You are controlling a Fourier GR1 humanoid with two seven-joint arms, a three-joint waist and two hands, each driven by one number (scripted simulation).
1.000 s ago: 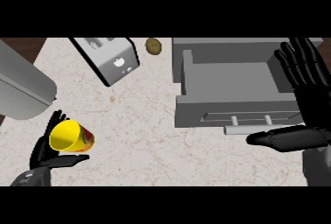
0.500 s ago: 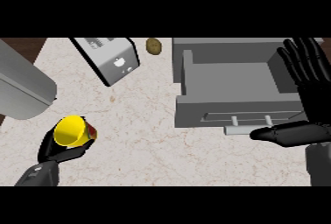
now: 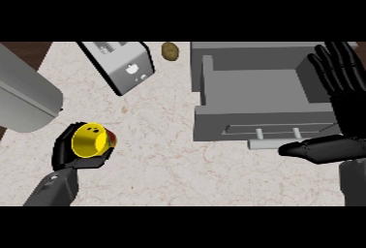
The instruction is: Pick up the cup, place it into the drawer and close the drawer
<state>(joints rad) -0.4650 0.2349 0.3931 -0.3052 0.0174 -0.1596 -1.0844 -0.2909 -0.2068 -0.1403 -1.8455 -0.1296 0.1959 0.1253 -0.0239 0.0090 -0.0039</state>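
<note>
The marbled desk carries everything; the open grey drawer is the landmark, with a free stretch between it and the cup. Far left of it stands a large grey appliance, nearer a toaster and a small brown potato. Beside its right wall the right robot hand rests, fingers straight. Well left, the left robot hand is curled around the yellow cup: probably light, rigid, smooth, best held around its wall.
</note>
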